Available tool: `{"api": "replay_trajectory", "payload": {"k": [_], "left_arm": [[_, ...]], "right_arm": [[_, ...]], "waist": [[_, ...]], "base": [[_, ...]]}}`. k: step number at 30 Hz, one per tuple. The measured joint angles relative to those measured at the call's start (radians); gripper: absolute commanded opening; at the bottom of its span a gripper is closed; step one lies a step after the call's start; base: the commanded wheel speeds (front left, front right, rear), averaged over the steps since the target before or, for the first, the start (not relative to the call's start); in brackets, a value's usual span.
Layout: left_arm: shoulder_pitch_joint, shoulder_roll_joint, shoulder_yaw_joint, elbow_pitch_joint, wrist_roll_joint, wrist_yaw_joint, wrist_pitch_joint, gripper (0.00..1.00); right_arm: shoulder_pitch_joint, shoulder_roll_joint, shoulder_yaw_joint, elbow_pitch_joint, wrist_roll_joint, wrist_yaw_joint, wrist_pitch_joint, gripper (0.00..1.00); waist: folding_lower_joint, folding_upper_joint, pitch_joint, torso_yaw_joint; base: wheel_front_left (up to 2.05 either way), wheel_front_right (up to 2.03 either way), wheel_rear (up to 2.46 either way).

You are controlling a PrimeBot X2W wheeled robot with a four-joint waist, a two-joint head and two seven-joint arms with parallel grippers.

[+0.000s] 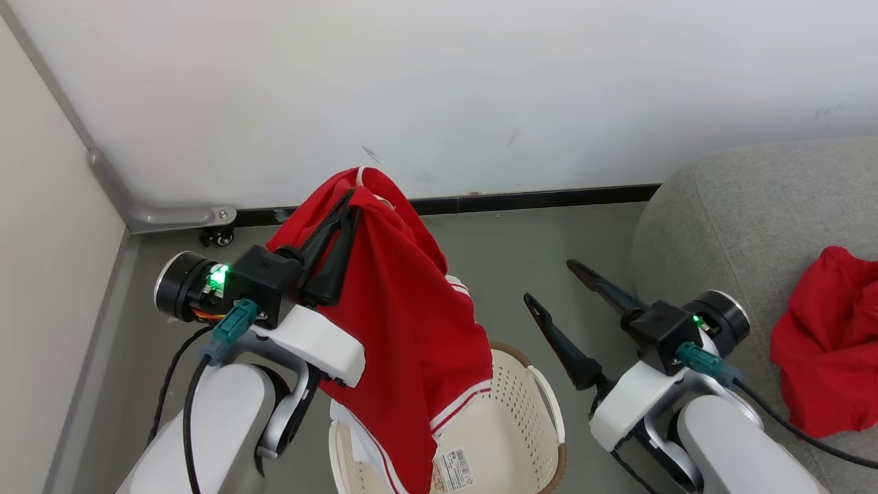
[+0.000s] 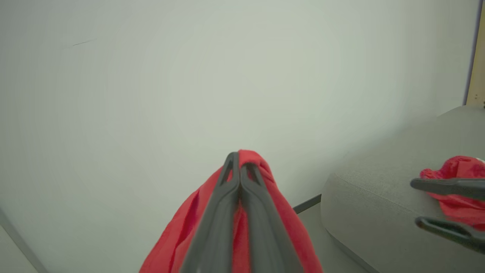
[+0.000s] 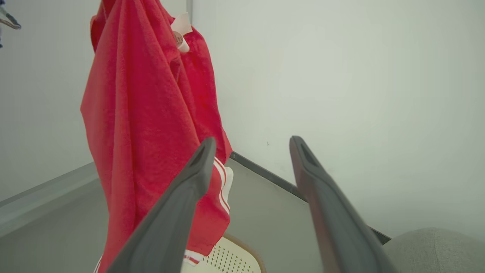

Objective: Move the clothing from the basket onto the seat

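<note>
Closest in, the left gripper (image 1: pixel 348 206) had its two dark fingers pressed together on a fold of the red garment with white striped trim (image 1: pixel 405 329), pinching it near its top. That garment hung down from the grip, clear of the grey floor (image 1: pixel 501 274). Its lower hem hung over the opening of the cream perforated laundry basket (image 1: pixel 528 412); whether it touched the inside could not be told. The basket stood on the floor between the two arms. In the left wrist view the closed fingers ran up the middle with red cloth bunched on both sides of them. The right gripper (image 1: pixel 550 281) held nothing. Its fingers stood wide apart, pointing toward the white wall (image 1: pixel 439 82), to the right of the hanging cloth. A second red garment (image 1: pixel 826 343) lay crumpled on the light grey sofa (image 1: pixel 741 213) at the right, well apart from the basket. A dark baseboard (image 1: pixel 535 200) ran along the foot of the wall.
</note>
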Motion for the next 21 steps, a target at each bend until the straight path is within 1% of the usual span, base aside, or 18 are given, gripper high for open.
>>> {"api": "replay_trajectory", "payload": {"k": [10, 16, 21], "left_arm": [[-0.001, -0.001, 0.003, -0.029, -0.045, -0.042, 0.043, 0.00], [-0.001, 0.001, -0.006, -0.056, -0.046, -0.060, 0.059, 0.00], [-0.008, 0.004, -0.016, -0.093, -0.048, -0.086, 0.059, 0.00]], "right_arm": [[0.003, -0.038, 0.167, -0.027, 0.107, 0.000, 0.051, 1.00], [0.012, -0.072, 0.221, -0.045, 0.150, 0.000, 0.070, 1.00], [0.005, -0.114, 0.233, -0.050, 0.161, 0.000, 0.083, 1.00]], "waist": [[0.0000, 0.0000, -0.047, 0.007], [0.0000, 0.0000, -0.061, 0.000], [-0.0001, 0.0000, -0.063, -0.007]], "base": [[0.00, 0.00, 0.00], [0.00, 0.00, 0.00], [0.00, 0.00, 0.00]]}}
